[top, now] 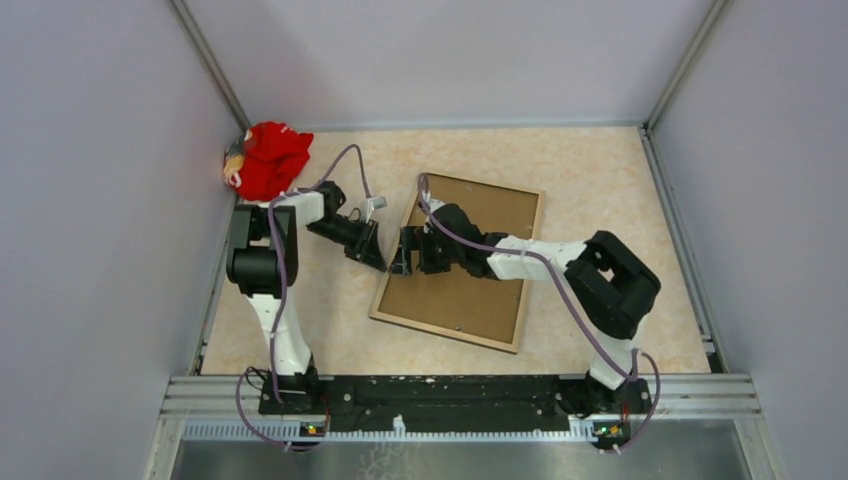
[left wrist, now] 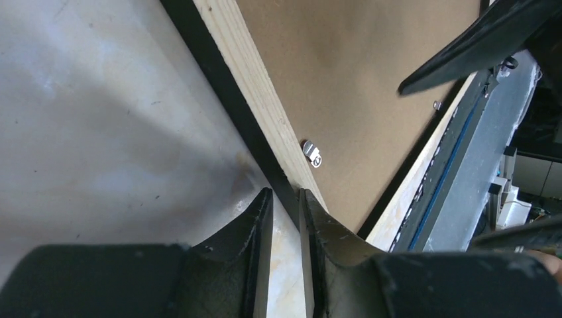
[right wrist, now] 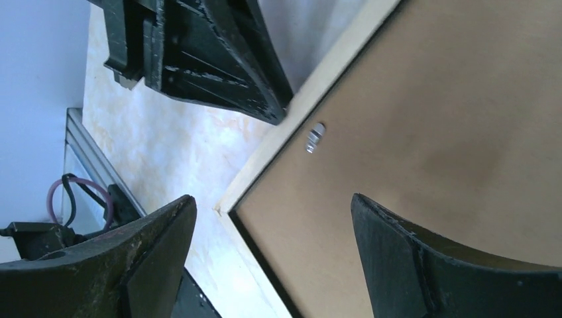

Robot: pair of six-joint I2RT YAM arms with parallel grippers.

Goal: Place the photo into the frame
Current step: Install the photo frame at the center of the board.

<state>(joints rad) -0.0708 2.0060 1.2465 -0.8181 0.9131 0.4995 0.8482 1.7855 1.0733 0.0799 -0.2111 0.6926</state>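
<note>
The frame (top: 445, 333) lies face down on the table, its tan wood back up, with the brown backing board (top: 470, 300) set inside it. The photo is not in view. My left gripper (top: 375, 258) is at the frame's left edge. In the left wrist view, my left gripper (left wrist: 285, 193) has its fingertips nearly together, pinching the black side and tan wood rim (left wrist: 245, 73). My right gripper (top: 402, 252) is wide open above the backing board (right wrist: 431, 132) near the frame's left rim (right wrist: 331, 56); in the right wrist view, the right gripper (right wrist: 272, 199) is empty.
A small metal clip (left wrist: 312, 153) sits on the backing board by the left rim; it also shows in the right wrist view (right wrist: 315, 137). A red plush toy (top: 268, 158) lies in the far left corner. Walls enclose the table; a metal rail (top: 450, 395) runs along the front.
</note>
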